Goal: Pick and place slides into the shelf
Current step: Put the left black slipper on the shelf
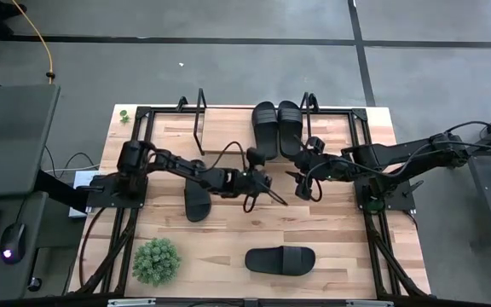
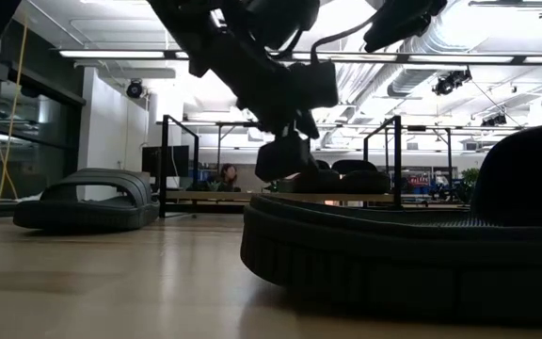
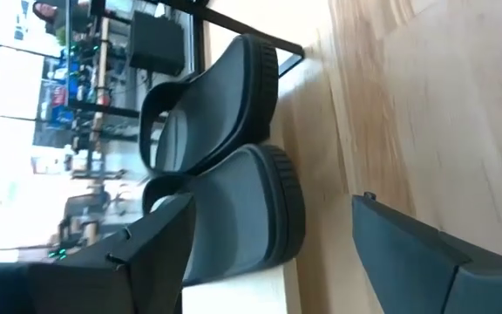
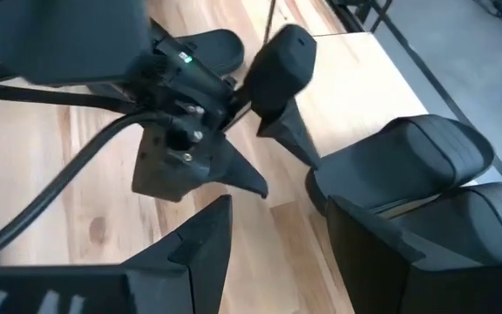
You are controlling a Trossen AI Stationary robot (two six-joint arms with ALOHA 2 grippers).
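Two slides (image 1: pixel 277 125) stood side by side on the shelf (image 1: pixel 228 128), just beyond both sets of fingers. Two more lay on the table (image 1: pixel 348 256), one (image 1: pixel 196 203) behind the left gripper (image 1: pixel 262 194), one (image 1: pixel 280 259) well clear of either. Both grippers' fingers were spread and empty. The right gripper (image 1: pixel 301 183) sat close opposite the left; a collision seemed the likeliest fault.

No text, label, brand, number or sign can be read anywhere.

Two dark jointed arms trailing black cables, each ending in wedge-shaped black fingers.
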